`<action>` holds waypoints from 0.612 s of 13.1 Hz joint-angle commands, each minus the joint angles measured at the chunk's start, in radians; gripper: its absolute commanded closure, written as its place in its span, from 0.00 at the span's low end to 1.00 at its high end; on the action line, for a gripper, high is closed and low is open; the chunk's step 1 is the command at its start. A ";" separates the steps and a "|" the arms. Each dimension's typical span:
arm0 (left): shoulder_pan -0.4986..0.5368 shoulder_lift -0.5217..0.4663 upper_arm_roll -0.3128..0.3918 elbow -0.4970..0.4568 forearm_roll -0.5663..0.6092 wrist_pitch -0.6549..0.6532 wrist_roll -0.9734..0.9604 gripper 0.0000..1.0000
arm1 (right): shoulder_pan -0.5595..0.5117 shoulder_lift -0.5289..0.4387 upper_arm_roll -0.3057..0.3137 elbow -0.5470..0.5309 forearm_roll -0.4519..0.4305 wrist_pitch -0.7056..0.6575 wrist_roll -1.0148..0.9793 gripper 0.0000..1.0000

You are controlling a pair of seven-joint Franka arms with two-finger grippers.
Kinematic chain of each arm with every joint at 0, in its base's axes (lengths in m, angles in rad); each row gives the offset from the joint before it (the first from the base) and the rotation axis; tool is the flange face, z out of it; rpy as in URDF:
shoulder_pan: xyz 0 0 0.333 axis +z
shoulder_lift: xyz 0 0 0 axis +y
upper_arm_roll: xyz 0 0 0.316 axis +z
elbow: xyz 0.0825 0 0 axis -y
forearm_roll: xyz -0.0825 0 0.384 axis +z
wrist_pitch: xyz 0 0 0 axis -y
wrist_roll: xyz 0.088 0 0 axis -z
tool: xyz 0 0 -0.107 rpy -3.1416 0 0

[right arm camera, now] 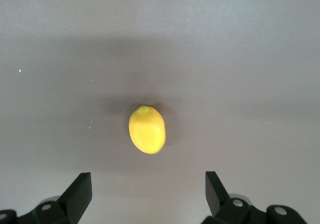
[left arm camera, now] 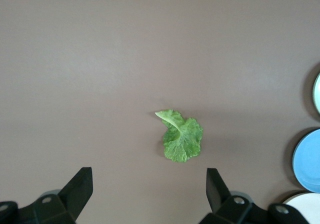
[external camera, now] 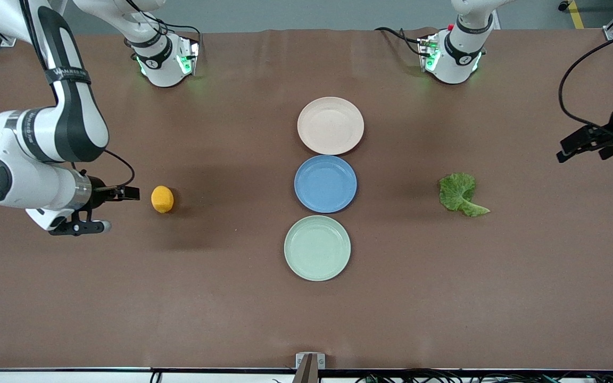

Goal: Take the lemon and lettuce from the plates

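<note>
Front view, plates: 3 round plates sit in a touching or near-touching column at the table's (external camera: 232,319) middle. The beige-pink plate (external camera: 330,125) is farthest from the front camera, the blue plate (external camera: 325,183) is between the other 2, and the mint green plate (external camera: 317,248) is nearest. All 3 hold nothing.
Front view, lemon: the lemon (external camera: 162,199) lies on the bare table toward the right arm's end, at 9 o'clock from the blue plate and well apart from it.
Front view, lettuce: the lettuce (external camera: 461,194) lies on the bare table toward the left arm's end, at 3 o'clock from the blue plate, well apart.
Front view, grippers: the right gripper (external camera: 109,208) hangs over the table just beside the lemon. The left gripper (external camera: 578,148) hangs over the table's edge at the left arm's end, at 2 o'clock from the lettuce.
Left wrist view: the left gripper's fingers (left arm camera: 80,186) stand wide apart, holding nothing, with the lettuce (left arm camera: 181,136) flat on the table between their lines. Edges of the 3 plates show at the frame's side, blue (left arm camera: 307,160) in the middle.
Right wrist view: the right gripper's fingers (right arm camera: 80,190) stand wide apart, holding nothing; the lemon (right arm camera: 147,129) rests alone on the table, clear of both tips.
</note>
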 commanded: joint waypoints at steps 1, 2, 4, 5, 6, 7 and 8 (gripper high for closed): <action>0.010 0.015 -0.005 0.087 0.014 -0.045 -0.012 0.00 | -0.009 -0.042 0.009 0.091 -0.028 -0.132 0.003 0.00; 0.010 0.018 -0.006 0.096 0.014 -0.047 -0.012 0.00 | -0.014 -0.037 0.007 0.158 -0.039 -0.212 0.001 0.00; 0.004 0.022 -0.003 0.104 0.012 -0.047 -0.009 0.00 | -0.031 -0.034 0.005 0.246 -0.057 -0.304 -0.028 0.00; 0.002 0.018 0.006 0.108 0.009 -0.048 -0.010 0.00 | -0.040 -0.037 0.007 0.256 -0.057 -0.318 -0.042 0.00; 0.007 0.018 0.009 0.110 0.006 -0.048 -0.007 0.00 | -0.048 -0.039 0.007 0.260 -0.057 -0.319 -0.042 0.00; 0.007 0.019 0.009 0.110 0.006 -0.048 -0.009 0.00 | -0.049 -0.034 0.007 0.286 -0.062 -0.322 -0.044 0.00; 0.007 0.019 0.009 0.110 0.004 -0.048 -0.006 0.00 | -0.052 -0.031 0.005 0.323 -0.067 -0.326 -0.044 0.00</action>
